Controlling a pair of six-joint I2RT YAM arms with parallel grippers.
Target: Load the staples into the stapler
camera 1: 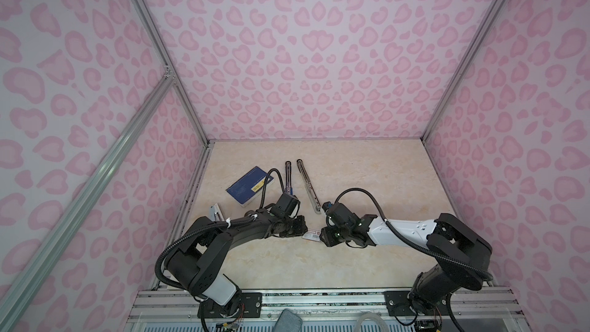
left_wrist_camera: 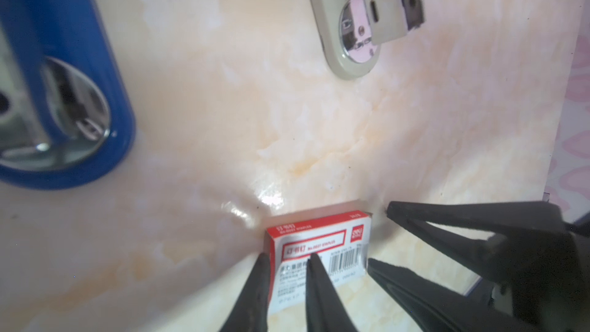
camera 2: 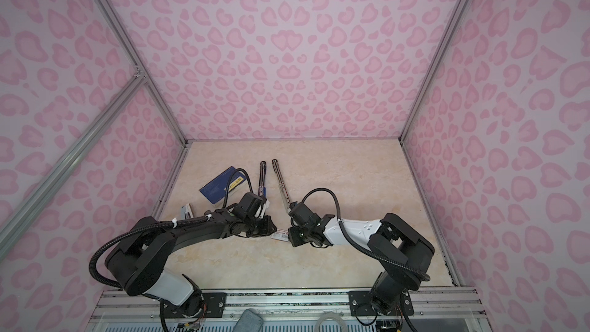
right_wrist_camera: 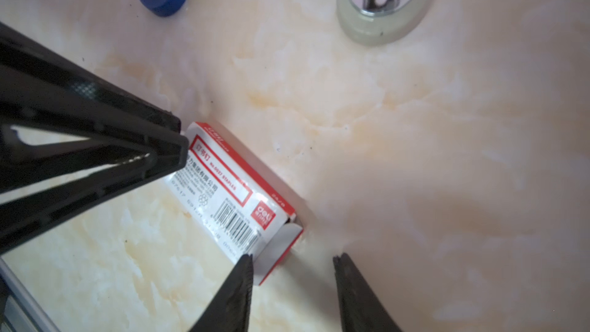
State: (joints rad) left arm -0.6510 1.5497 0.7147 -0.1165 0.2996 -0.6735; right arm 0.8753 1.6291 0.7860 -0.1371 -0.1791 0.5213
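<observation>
Hovering low over the beige marble-patterned table (camera 1: pixel 367 180), my left gripper (left_wrist_camera: pixel 287 255) has its two black fingers (left_wrist_camera: pixel 258 289) a narrow gap apart, clamped on nothing that I can see. One tip sits at the edge of the small white cardboard sleeve (left_wrist_camera: pixel 319 241) with the red label and barcode, the other over its printed face. Whether those tips press on the card I cannot tell.

My right gripper (right_wrist_camera: pixel 292 257) faces it from the sleeve's opposite end, jaws partly open. One finger (right_wrist_camera: pixel 238 289) touches the corner of that end, where a white flap edged in red sticks out. The other finger (right_wrist_camera: pixel 354 292) stands clear over bare table.

The sleeve lies flat between my two grippers, about midway between the table's left and right edges and somewhat nearer its front edge. Beyond it, toward the far edge, two staplers lie opened out flat side by side. The blue plastic stapler (camera 1: pixel 288 177) is on the left and the pale grey stapler (camera 1: pixel 308 186), with its bright metal channel, is just right of it.

Left of them lies a dark blue rectangular booklet (camera 1: pixel 247 188). Close to the table's left edge, partly behind my left arm, rests a small white tray (camera 1: pixel 215 213) holding silvery-grey strips of staples.
</observation>
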